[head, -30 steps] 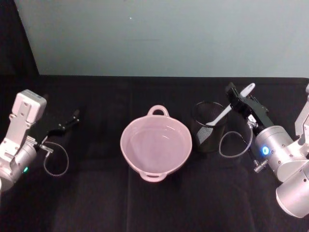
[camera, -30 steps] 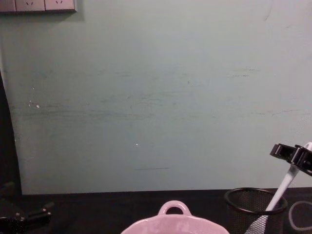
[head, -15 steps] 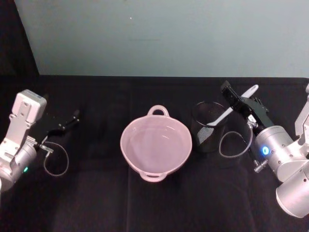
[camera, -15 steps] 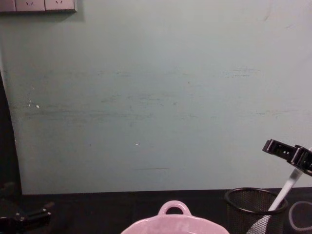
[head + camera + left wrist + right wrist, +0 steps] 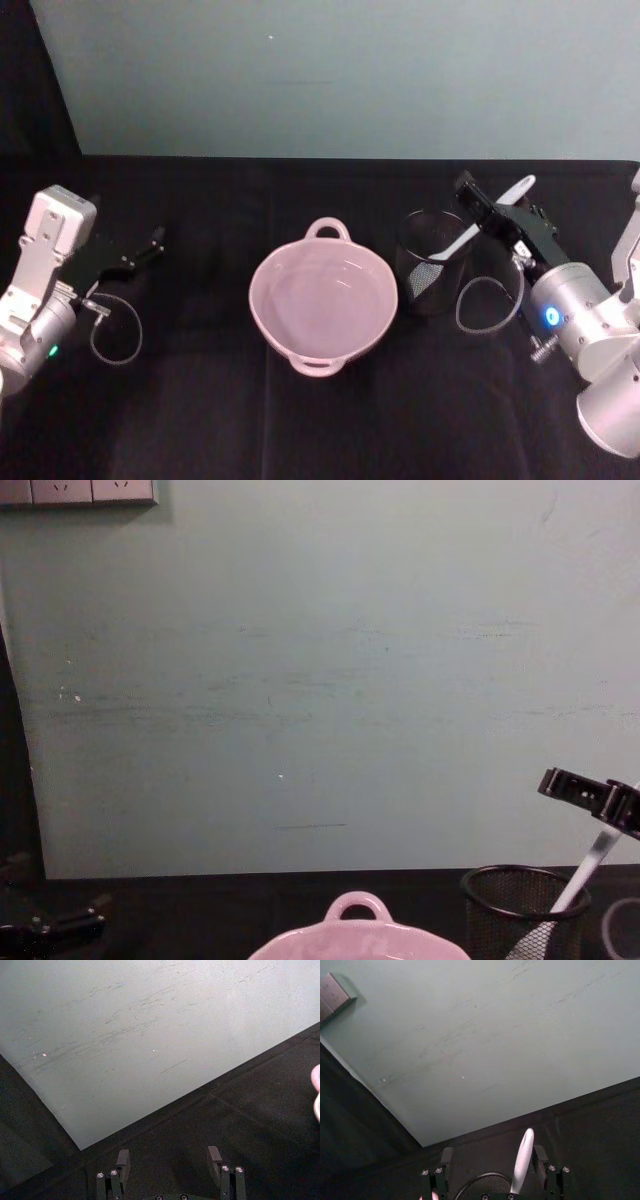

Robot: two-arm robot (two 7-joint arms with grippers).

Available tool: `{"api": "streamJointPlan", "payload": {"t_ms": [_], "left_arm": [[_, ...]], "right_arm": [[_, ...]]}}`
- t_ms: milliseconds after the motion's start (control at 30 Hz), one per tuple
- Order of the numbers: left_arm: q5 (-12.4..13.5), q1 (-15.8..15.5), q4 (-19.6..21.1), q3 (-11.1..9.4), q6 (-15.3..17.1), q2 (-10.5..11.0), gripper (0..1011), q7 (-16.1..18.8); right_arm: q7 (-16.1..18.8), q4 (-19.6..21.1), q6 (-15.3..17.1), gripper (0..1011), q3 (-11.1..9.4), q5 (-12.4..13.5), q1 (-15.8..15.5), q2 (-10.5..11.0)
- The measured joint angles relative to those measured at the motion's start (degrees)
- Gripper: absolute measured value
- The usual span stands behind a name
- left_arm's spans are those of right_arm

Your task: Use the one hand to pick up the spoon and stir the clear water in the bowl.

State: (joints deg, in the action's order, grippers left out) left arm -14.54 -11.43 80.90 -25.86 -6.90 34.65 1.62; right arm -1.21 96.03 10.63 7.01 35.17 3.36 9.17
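A black wire-mesh cup (image 5: pixel 432 262) stands upright on the black tablecloth (image 5: pixel 200 400), toward three o'clock of the table's middle. Behind, at twelve o'clock, rises a pale green wall (image 5: pixel 320 680), with white wall sockets (image 5: pixel 80 490) at its upper left corner

head view high, chest view low, both sharing bowl (image 5: pixel 323 297)

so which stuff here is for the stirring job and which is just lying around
For the job:
- white spoon, standing in the cup
- pink bowl of water
- right gripper, open around the spoon handle

Just there:
- black mesh cup
- left gripper, parked at the left, open
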Motion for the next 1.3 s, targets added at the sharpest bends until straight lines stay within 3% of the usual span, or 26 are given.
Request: {"api": "streamJointPlan", "payload": {"t_ms": [400,700,733,967,1133,1300], "left_arm": [[0.0,0.0,0.0,0.0,0.0,0.0,1011,0.0],[0.0,0.0,0.0,0.0,0.0,0.0,1011,0.0],[0.0,0.0,0.0,0.0,0.0,0.0,1011,0.0],[0.0,0.0,0.0,0.0,0.0,0.0,1011,0.0],[0.0,0.0,0.0,0.0,0.0,0.0,1011,0.0],[0.0,0.0,0.0,0.0,0.0,0.0,1011,0.0]], "right_arm": [[-3.1,10.5,0.5,1002,0.4,-8.2,-7.4,3.0],[-2.7,15.3,-1.3,1002,-2.1,-10.8,-13.4,4.6],[-2.5,15.8,-2.4,1002,-3.1,-11.4,-14.8,4.7],[-2.4,14.7,-6.8,1002,-6.2,-13.0,-17.1,4.5],[-2.2,11.3,-12.1,1002,-7.8,-15.3,-17.1,4.1],[-1.1,5.6,-17.8,1002,-8.9,-16.5,-15.3,3.3]]}}
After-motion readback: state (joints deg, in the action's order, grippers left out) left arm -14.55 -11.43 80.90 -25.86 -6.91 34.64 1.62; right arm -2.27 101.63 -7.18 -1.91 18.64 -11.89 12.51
